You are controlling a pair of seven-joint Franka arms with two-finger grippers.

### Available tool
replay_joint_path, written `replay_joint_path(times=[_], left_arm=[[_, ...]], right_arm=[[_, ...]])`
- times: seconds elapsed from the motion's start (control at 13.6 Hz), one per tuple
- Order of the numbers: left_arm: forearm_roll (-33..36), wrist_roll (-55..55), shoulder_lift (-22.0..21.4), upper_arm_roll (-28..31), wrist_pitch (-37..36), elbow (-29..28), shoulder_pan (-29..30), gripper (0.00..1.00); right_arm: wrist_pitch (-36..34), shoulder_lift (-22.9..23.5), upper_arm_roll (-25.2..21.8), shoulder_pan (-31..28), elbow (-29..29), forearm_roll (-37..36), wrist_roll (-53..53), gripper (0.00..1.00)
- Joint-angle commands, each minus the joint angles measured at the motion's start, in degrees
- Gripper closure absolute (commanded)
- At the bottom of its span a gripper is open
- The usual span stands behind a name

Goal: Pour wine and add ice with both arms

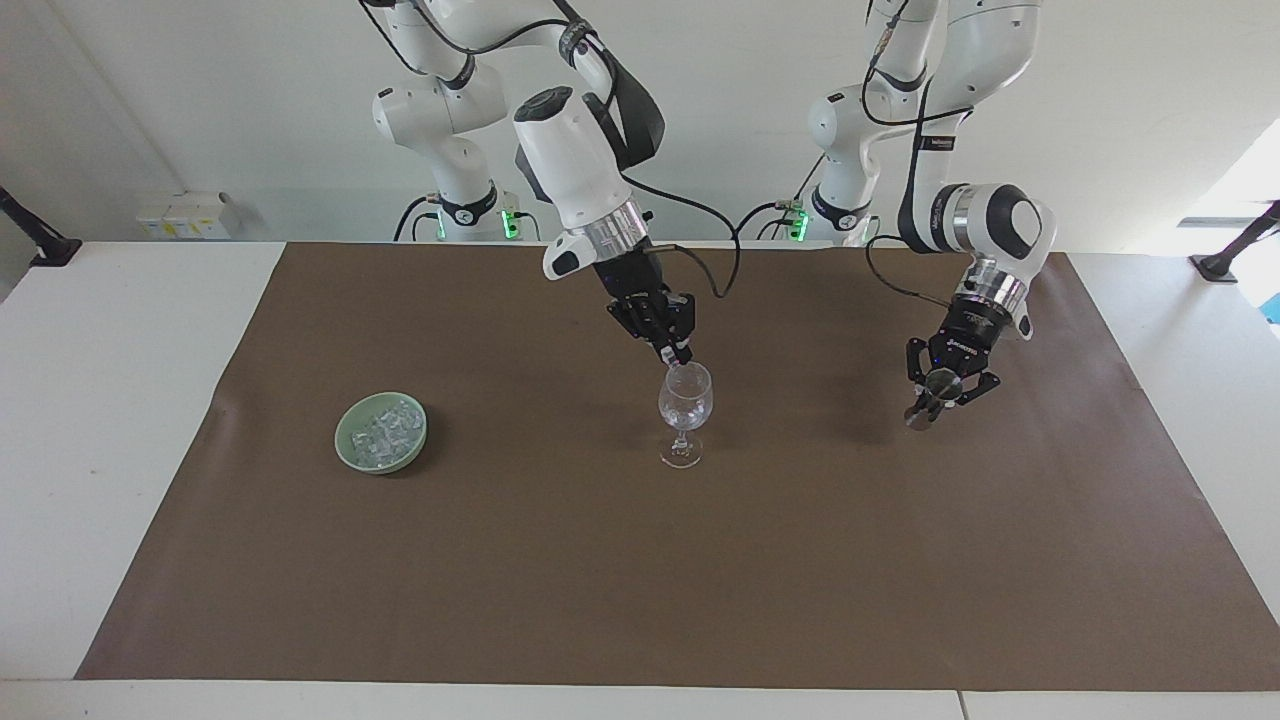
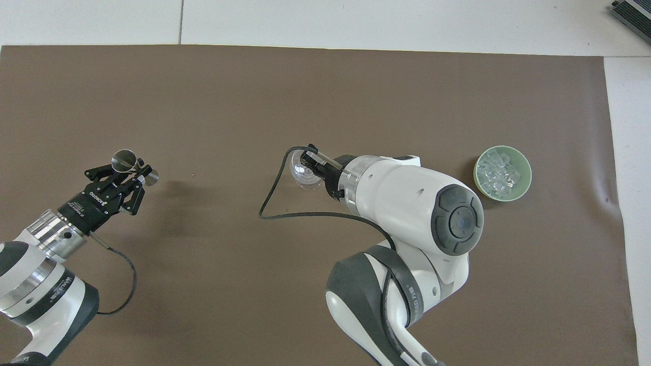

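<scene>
A clear wine glass (image 1: 685, 400) stands upright mid-mat; it also shows in the overhead view (image 2: 304, 178). My right gripper (image 1: 681, 357) hangs just over its rim, fingers close together on a small pale ice cube; it covers part of the glass in the overhead view (image 2: 306, 158). More ice (image 1: 385, 430) lies in a pale green bowl (image 1: 350, 452) toward the right arm's end, also seen from overhead (image 2: 478, 178). My left gripper (image 1: 935, 392) is shut on a small metal jigger (image 1: 920, 412), tilted, low over the mat toward the left arm's end; from overhead the jigger (image 2: 123, 159) sticks out past that gripper (image 2: 133, 172).
A brown mat (image 1: 600, 580) covers most of the white table (image 1: 110, 450). The right arm's black cable (image 2: 269, 203) loops over the mat beside the glass. A dark object (image 2: 633, 10) sits at the table's corner.
</scene>
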Motion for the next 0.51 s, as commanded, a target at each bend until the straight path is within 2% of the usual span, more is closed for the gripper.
replay_joint_path(times=[0.0,0.15,0.29,0.44], left_arm=[[3.2,-0.7,1.4,-0.2,-4.9,-0.5,4.2,1.00],[3.3,-0.4,3.0,-0.2,-5.2,-0.5,4.7,1.00],[3.3,1.0,4.4,-0.1,-6.6,-0.3,5.3,1.00],[3.4,1.5,5.0,-0.2,-7.2,0.0,6.3,1.00]], right_arm=[[0.6,0.7,-0.1,0.3,0.7,1.4,-0.1,0.76],[0.6,0.7,-0.1,0.3,0.8,1.4,-0.2,0.67],[0.6,0.7,-0.1,0.2,0.7,1.4,-0.2,0.52],[0.7,0.7,-0.1,0.3,0.7,1.4,-0.2,0.22]])
